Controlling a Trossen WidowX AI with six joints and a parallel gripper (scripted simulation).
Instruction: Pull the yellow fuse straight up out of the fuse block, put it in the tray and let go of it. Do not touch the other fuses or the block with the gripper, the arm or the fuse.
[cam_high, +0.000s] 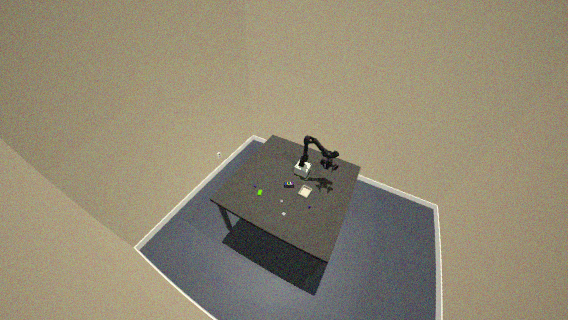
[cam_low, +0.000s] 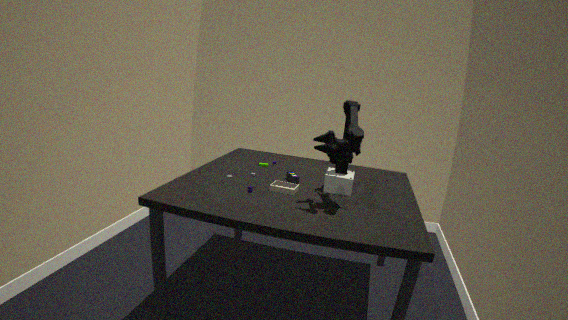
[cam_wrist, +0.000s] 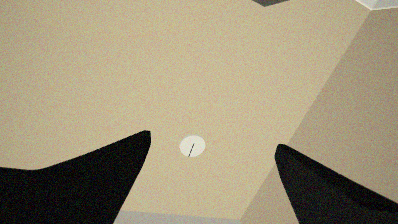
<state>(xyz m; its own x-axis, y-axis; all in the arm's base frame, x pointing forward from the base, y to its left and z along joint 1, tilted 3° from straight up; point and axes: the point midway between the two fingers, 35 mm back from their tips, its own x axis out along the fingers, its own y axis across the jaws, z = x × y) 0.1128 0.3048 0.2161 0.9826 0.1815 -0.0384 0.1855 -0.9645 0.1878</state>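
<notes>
The dark fuse block (cam_high: 289, 185) (cam_low: 293, 178) stands on the table, with small coloured fuses in its top. A yellowish spot shows among them, but the yellow fuse is too small to make out clearly. The shallow pale tray (cam_high: 305, 191) (cam_low: 284, 189) lies beside the block and looks empty. My gripper (cam_low: 315, 143) (cam_wrist: 212, 143) is open, with nothing between its fingers. It is held high above the table, off to the side of the block and tray. The wrist view shows neither block nor tray, only the room's walls and a white disc behind the fingers.
The arm stands on a white base (cam_high: 302, 170) (cam_low: 338, 183) near the block. A bright green piece (cam_high: 260, 192) (cam_low: 263, 164), a small blue piece (cam_high: 309, 207) (cam_low: 250, 189), another blue piece (cam_high: 255, 186) (cam_low: 274, 162) and two whitish bits lie on the table (cam_high: 320, 230) (cam_low: 370, 215).
</notes>
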